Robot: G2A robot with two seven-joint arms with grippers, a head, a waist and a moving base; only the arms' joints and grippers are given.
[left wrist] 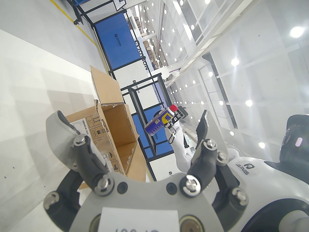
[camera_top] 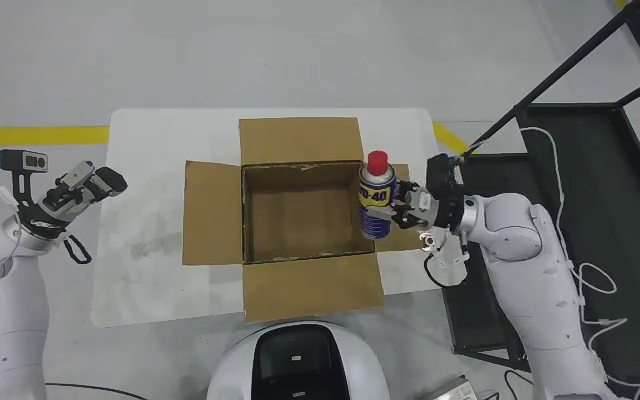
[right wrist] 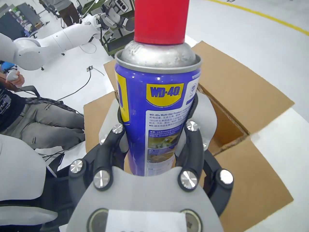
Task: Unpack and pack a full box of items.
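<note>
"Spray can [camera_top: 378,195] first: where have you got it?"

"I have it upright, red cap on top, in the right gripper [right wrist: 158,105]. The fingers are clamped on the lower half of the can's body. In the top view it hangs over the 3 o'clock rim of the cardboard box [camera_top: 300,215], partly above the opening and partly above the flap on that side. The left wrist view suggests it is held in the air, not standing on anything."

"And the box?"

"It sits in the middle of the white table [camera_top: 150,150] with all four flaps folded outward. The part of its floor I can see is bare cardboard, though the can hides a strip along the 3 o'clock wall."

"Your other arm?"

"The left gripper [camera_top: 108,182] is out at 9 o'clock, past the table's edge and well apart from the box. Its fingers are spread, with nothing between them."

"So how far along are we?"

"The can is the one item I can account for, and I can't tell whether it is on its way out or back in. If it is coming out, I'd judge the unpacking nearly done and all the packing left. If it is going in, the packing has barely begun. Either way, the can has to be set down, and the flaps are not yet closed."
</note>
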